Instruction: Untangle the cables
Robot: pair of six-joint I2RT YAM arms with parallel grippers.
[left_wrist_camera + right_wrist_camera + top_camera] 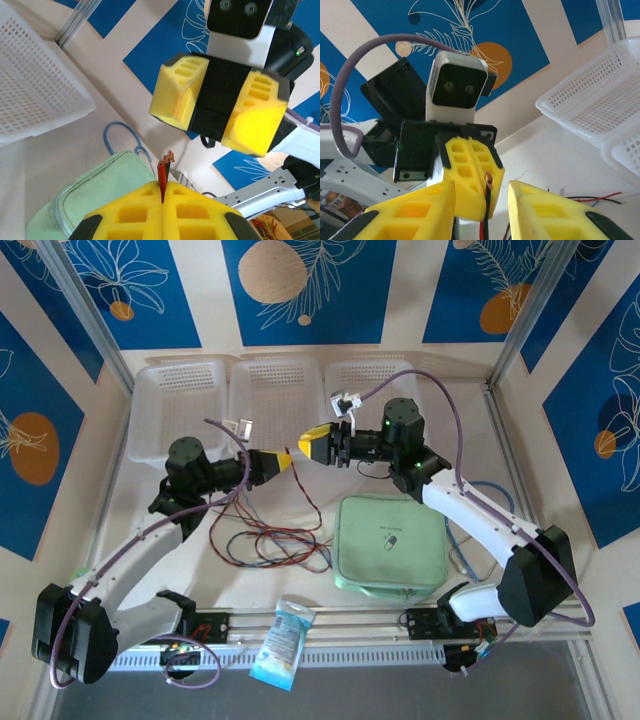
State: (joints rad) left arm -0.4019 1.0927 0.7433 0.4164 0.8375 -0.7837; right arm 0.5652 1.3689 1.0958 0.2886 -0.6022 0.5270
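Pinching two cables [161, 177], red and black, the left jaws sit closed; right jaws gape.

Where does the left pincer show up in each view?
Top external: left of centre, left pincer pointing right.
Left wrist: bottom edge, shut on a red cable.
Right wrist: bottom centre, facing the camera.
Shared landmark: white baskets.

Top cam: high, behind bases, looks down on whole table [250, 585]. Wrist cams: close, tilted up, facing each other; shared: red cable [161, 180] tip.
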